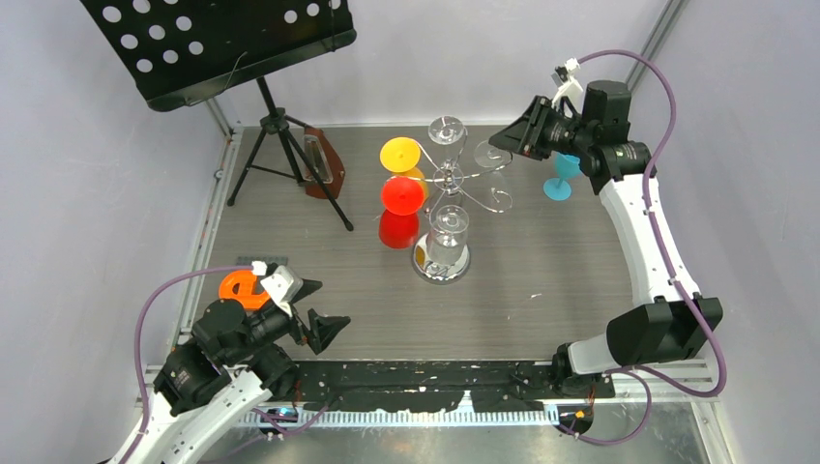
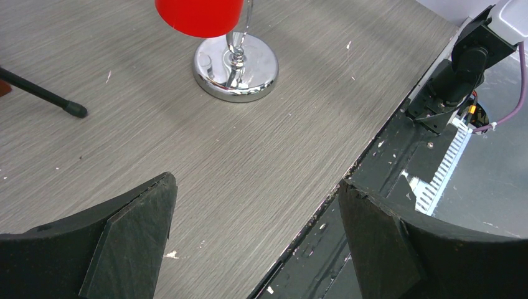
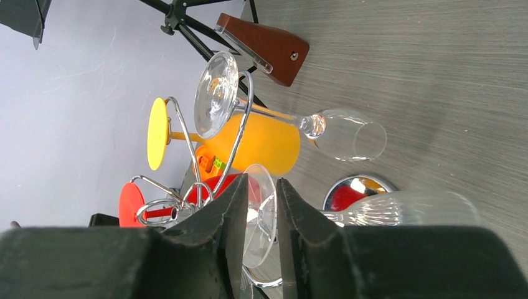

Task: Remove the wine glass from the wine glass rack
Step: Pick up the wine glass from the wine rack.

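Glassware | clear wine glass: likely light, slick, fragile; best held by stem | right gripper fingers close-set around its foot on wine glass rack, contact unclear | left gripper fingers spread, empty

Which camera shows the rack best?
Top external: the rack shows whole, from base to curled arms. Left wrist catches only its base and lower post; right wrist sees its arms and part of the base.

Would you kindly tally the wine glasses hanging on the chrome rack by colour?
Clear: 3 (rear clear glass, right clear glass, front clear glass)
Yellow: 1 (yellow glass)
Red: 1 (red glass)
Total: 5 hanging on the wine glass rack
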